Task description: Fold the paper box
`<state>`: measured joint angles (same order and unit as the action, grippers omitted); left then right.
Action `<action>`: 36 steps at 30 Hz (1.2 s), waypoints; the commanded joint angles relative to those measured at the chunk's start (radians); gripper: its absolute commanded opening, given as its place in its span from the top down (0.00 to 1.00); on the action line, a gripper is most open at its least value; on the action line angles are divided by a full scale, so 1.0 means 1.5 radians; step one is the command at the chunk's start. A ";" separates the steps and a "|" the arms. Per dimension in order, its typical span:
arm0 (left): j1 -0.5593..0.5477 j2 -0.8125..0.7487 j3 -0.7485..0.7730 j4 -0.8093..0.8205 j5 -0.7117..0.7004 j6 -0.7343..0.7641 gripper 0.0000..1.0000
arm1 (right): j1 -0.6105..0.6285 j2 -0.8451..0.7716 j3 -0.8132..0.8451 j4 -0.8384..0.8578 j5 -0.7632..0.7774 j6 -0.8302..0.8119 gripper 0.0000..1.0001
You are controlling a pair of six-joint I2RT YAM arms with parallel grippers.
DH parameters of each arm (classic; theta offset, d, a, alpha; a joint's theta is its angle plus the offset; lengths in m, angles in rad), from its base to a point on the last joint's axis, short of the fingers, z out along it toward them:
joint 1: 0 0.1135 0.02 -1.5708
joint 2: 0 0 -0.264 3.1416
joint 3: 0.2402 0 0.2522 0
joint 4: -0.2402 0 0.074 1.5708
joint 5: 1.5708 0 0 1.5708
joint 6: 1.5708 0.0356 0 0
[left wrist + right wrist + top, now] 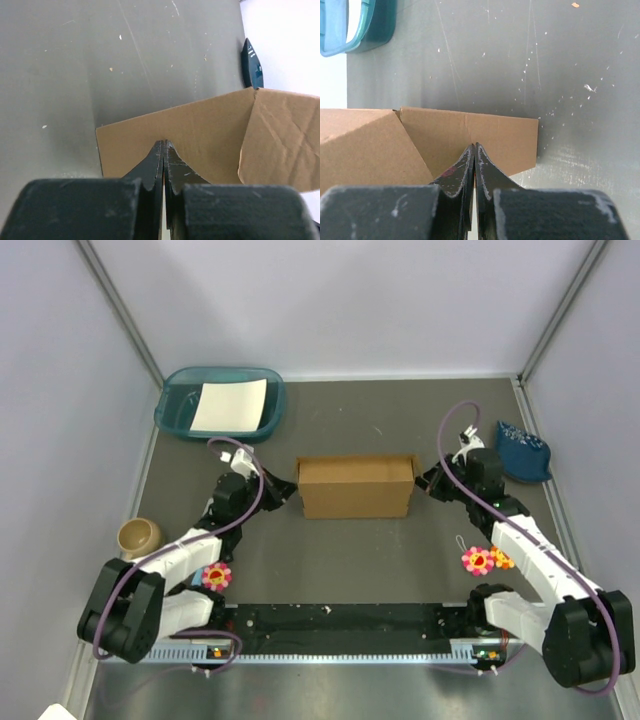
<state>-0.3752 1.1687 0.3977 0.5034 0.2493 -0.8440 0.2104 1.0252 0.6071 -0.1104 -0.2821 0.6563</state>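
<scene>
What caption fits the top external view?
Left hand and right hand, both shut, flank the paper box at its ends.

You have the paper box in the middle of the worktop, between the two arms — the left end effector at its left end, the right end effector at its right end. Behind it to the left sits a tray with a sheet lying in it. A dish lies far right — a cup at the left edge, nearer you than the box.

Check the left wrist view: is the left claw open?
No, the left claw is closed tight with no gap showing, its tip in front of the paper box wall.
</scene>
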 commanded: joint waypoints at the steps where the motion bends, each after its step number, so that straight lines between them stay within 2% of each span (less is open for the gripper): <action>1: -0.013 -0.015 -0.007 0.013 -0.012 0.010 1.00 | 0.017 0.005 0.007 0.053 -0.024 -0.002 1.00; 7: -0.013 -0.053 -0.006 -0.039 -0.071 0.036 0.95 | 0.017 -0.003 0.009 0.026 0.003 -0.011 0.99; 13: -0.012 -0.064 0.014 -0.081 -0.102 0.048 0.87 | 0.016 -0.019 0.015 -0.023 0.044 -0.024 0.93; 14: -0.012 -0.064 0.018 -0.100 -0.108 0.050 0.80 | 0.014 -0.022 0.020 -0.035 0.053 -0.026 0.90; 16: -0.012 -0.067 0.032 -0.123 -0.131 0.052 0.74 | 0.002 -0.030 0.029 -0.087 0.083 -0.025 0.85; 18: -0.012 -0.072 0.042 -0.162 -0.153 0.053 0.61 | -0.004 -0.042 0.051 -0.119 0.110 -0.023 0.77; 20: -0.012 -0.080 0.052 -0.183 -0.197 0.053 0.57 | -0.007 -0.054 0.082 -0.173 0.159 -0.030 0.73; 24: -0.012 -0.126 0.066 -0.263 -0.297 0.040 0.49 | -0.008 -0.097 0.132 -0.236 0.240 -0.061 0.70; 27: -0.011 -0.181 0.072 -0.332 -0.372 0.035 0.43 | -0.006 -0.173 0.137 -0.215 0.201 -0.093 0.66; 30: -0.009 -0.225 0.086 -0.391 -0.426 0.036 0.32 | 0.007 -0.205 0.152 -0.210 0.166 -0.132 0.55; 36: 0.001 -0.250 0.139 -0.468 -0.455 0.065 0.29 | 0.050 -0.190 0.179 -0.226 0.089 -0.218 0.52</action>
<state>-0.3862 0.8177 0.5350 -0.1066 -0.3553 -0.7807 0.2398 0.7158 0.8402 -0.4328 -0.0639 0.4522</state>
